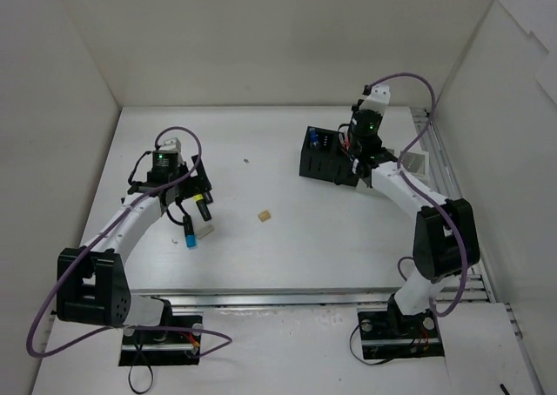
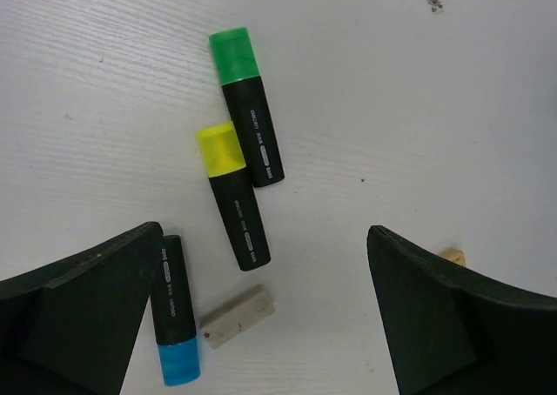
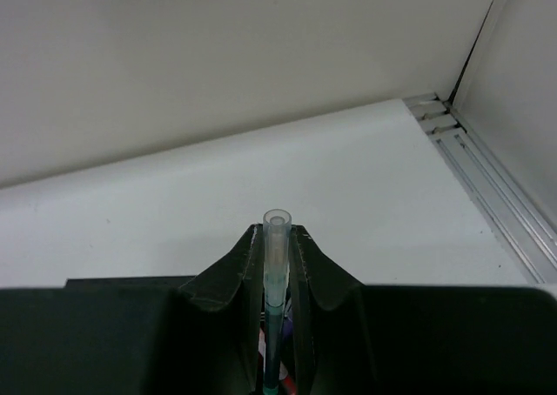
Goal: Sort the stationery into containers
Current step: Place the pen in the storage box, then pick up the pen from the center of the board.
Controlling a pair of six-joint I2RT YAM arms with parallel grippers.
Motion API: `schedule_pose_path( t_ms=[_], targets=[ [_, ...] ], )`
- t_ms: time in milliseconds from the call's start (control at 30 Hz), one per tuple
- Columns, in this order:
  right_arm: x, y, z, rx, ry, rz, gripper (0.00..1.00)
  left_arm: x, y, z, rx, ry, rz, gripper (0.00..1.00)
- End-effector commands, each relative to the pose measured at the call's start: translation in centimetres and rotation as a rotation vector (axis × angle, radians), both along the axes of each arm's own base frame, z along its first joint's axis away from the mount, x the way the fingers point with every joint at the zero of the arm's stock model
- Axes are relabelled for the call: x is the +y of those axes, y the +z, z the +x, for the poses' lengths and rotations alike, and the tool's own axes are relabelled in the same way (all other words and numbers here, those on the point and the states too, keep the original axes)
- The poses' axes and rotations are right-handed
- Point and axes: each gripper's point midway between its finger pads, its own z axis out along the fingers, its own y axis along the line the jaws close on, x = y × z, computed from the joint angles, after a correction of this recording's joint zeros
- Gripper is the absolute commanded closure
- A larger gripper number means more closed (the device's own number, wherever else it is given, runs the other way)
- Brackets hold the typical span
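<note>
My left gripper (image 2: 265, 232) is open and hangs over the table above three highlighters: a green-capped one (image 2: 246, 108), a yellow-capped one (image 2: 233, 195) and a blue-capped one (image 2: 174, 312) next to its left finger. A grey-beige eraser (image 2: 237, 316) lies between the jaws, and a small beige eraser (image 2: 452, 256) peeks past the right finger. In the top view the left gripper (image 1: 187, 205) is at the left. My right gripper (image 3: 277, 238) is shut on a thin pen with a clear cap (image 3: 277, 225), held upright over the black organizer (image 1: 326, 156).
The small beige eraser (image 1: 264, 214) lies mid-table. A pale slatted container (image 1: 414, 162) stands right of the right gripper (image 1: 359, 151), near the rail along the right wall. White walls close in the table on three sides. A dark speck (image 1: 246, 161) lies on the table.
</note>
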Motion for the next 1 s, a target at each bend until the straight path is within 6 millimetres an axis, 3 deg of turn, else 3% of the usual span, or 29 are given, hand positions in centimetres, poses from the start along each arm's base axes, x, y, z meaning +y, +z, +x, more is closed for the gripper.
schedule_pose_path(
  t_ms=[0, 67, 133, 167, 200, 233, 267, 300, 333, 367, 400, 467, 600, 767, 833, 967],
  targets=[
    [0.5, 2.3, 1.1, -0.104, 0.015, 0.011, 1.0, 0.6, 2.6, 2.9, -0.065, 0.06, -0.025, 0.01],
    [0.4, 1.4, 0.9, -0.094, 0.003, 0.034, 1.0, 1.2, 3.0, 3.7, -0.076, 0.078, -0.011, 0.01],
    [0.3, -0.1, 0.2, -0.071, -0.001, 0.048, 0.88, 1.4, 2.4, 4.5, -0.065, 0.088, 0.005, 0.01],
    [0.3, 0.3, -0.2, -0.08, 0.005, 0.055, 0.8, 1.6, 2.7, 5.1, -0.072, 0.098, 0.012, 0.01],
    [0.5, -0.5, -0.8, -0.064, 0.024, 0.056, 0.56, 1.6, 1.9, 5.5, -0.053, 0.102, 0.019, 0.01],
    [0.5, -0.4, -1.3, -0.068, 0.025, 0.065, 0.44, 1.7, 1.6, 5.9, -0.05, 0.102, 0.024, 0.01],
    [0.6, 1.0, -2.1, -0.095, 0.032, 0.074, 0.35, 1.8, 1.9, 6.6, -0.057, 0.11, 0.03, 0.0],
    [1.0, 0.9, -2.8, -0.091, 0.044, 0.068, 0.19, 1.9, 0.8, 7.2, -0.032, 0.116, 0.039, 0.0],
    [0.9, 1.4, -3.3, -0.096, 0.048, 0.049, 0.17, 1.8, 0.4, 7.6, -0.025, 0.115, 0.041, 0.01],
    [0.9, 2.5, -4.4, -0.113, 0.052, 0.045, 0.09, 1.7, 0.6, 8.3, -0.028, 0.115, 0.04, 0.0],
    [1.1, 3.0, -5.2, -0.112, 0.048, 0.043, 0.04, 1.7, -0.5, 8.8, 0.0, 0.118, 0.041, 0.01],
    [0.9, 3.9, -7.1, -0.095, 0.054, 0.049, 0.02, 2.3, -0.6, 9.9, 0.002, 0.153, 0.067, 0.01],
    [0.3, 4.2, -10.4, -0.057, 0.05, 0.112, 0.02, 2.7, -3.1, 11.0, 0.075, 0.192, 0.09, 0.06],
    [-0.6, 3.2, -14.1, -0.045, 0.051, 0.169, 0.02, 1.7, -4.5, 11.7, 0.11, 0.179, 0.116, 0.24],
    [-1.1, 3.7, -15.2, -0.061, 0.045, 0.196, 0.02, 1.4, -4.9, 11.7, 0.126, 0.181, 0.126, 0.35],
    [-1.9, 2.8, -16.7, -0.031, 0.017, 0.201, 0.02, 1.0, -6.3, 11.3, 0.158, 0.181, 0.122, 0.45]
  ],
)
